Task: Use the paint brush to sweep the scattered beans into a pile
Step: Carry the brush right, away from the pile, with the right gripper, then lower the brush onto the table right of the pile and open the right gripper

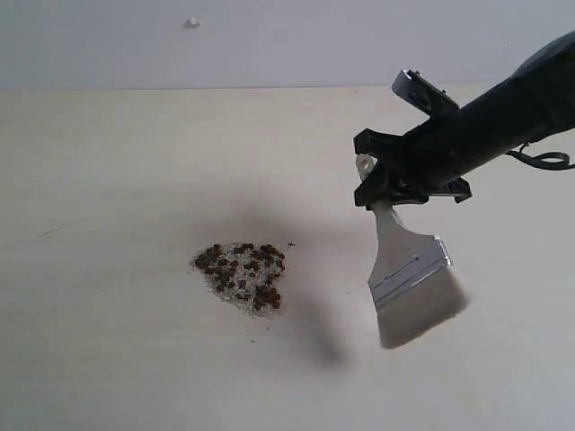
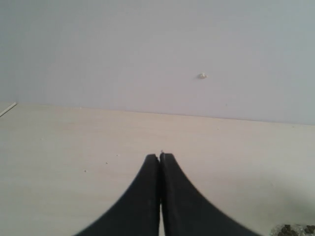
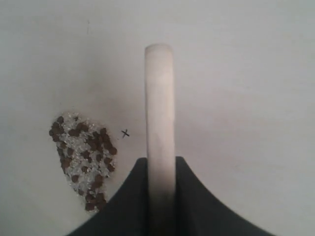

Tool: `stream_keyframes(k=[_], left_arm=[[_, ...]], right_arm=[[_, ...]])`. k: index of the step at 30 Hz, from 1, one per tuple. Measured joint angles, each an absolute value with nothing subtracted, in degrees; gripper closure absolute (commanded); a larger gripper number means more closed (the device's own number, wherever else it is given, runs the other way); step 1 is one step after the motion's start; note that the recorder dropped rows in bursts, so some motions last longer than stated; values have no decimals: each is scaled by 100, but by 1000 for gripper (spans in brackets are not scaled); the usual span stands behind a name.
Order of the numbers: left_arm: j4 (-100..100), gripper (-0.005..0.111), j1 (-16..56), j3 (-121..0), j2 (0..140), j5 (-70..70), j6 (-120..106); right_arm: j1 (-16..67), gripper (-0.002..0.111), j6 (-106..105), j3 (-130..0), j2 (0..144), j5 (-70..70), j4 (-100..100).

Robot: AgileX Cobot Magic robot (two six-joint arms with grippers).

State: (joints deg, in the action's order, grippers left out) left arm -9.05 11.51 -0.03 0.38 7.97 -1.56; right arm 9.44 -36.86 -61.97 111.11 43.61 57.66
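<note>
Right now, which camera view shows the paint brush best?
The exterior view: the paint brush shows handle, ferrule and bristles. The right wrist view shows only its handle; the left wrist view, nothing of it.

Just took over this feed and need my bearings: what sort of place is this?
Likely a test bench or lab setup, not a lived-in room: a plain pale tabletop against a blank white wall, one pile of beans on it, and the paint brush held by the right gripper.
</note>
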Motion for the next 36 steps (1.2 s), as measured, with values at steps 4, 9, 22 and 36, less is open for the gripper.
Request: stream_keyframes(k=[4, 9, 22, 36], left_arm=[[-905, 107, 1151, -3, 38, 797, -156], [-905, 107, 1151, -3, 38, 797, -156], [-905, 107, 1151, -3, 38, 797, -156], [-905, 107, 1151, -3, 38, 797, -156]], right_arm=[[944, 108, -3686, -5908, 11111, 4102, 5776], [944, 108, -3709, -5565, 11111, 3738, 5788], [944, 88, -3812, -5530, 11111, 3372, 5723], [944, 81, -3826, -5490, 10570, 1763, 5400]])
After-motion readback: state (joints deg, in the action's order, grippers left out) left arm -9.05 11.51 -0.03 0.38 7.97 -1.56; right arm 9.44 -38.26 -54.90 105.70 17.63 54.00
